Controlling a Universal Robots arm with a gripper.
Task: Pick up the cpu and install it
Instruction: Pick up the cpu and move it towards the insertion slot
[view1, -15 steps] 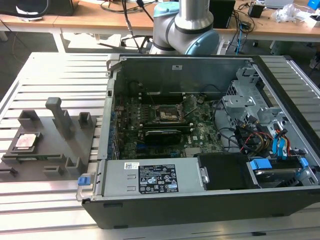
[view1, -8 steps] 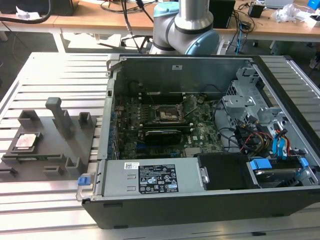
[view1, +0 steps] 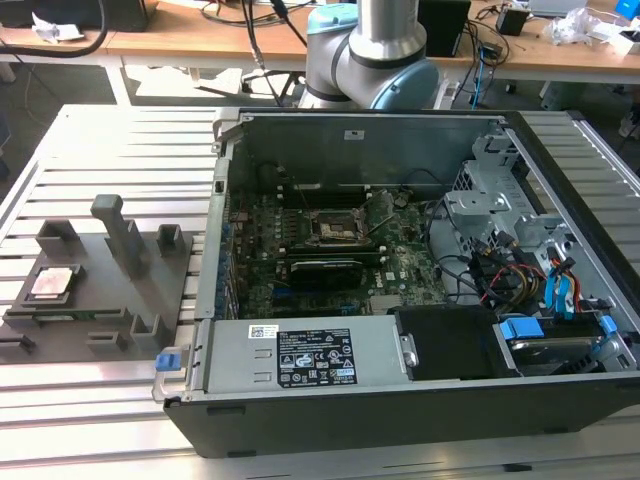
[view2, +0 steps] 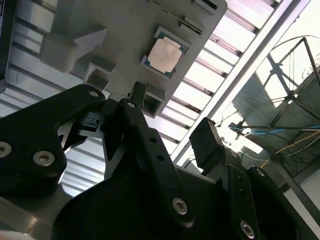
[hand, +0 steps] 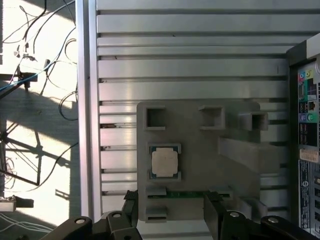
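The cpu (view1: 52, 283) is a small square chip with a shiny pinkish top. It lies flat in a recess of the grey fixture tray (view1: 100, 295), at the exterior view's left. Both wrist views look down on the cpu (hand: 164, 162) (view2: 165, 54) in the tray (hand: 200, 165) (view2: 115, 20). My gripper (hand: 171, 215) (view2: 170, 125) hangs well above the tray, open, its black fingers (hand: 131, 210) spread apart with nothing between them. The chip lies a short way beyond the fingertips. The black socket (view1: 335, 228) sits on the motherboard inside the open computer case (view1: 400, 400).
Upright pegs (view1: 120, 235) rise from the tray close to the chip. The case's rear wall (hand: 305, 125) stands beside the tray. Both rest on a slatted aluminium table (view1: 100, 140), whose edge (hand: 85, 100) runs past the tray. The arm's base (view1: 380, 50) stands behind the case.
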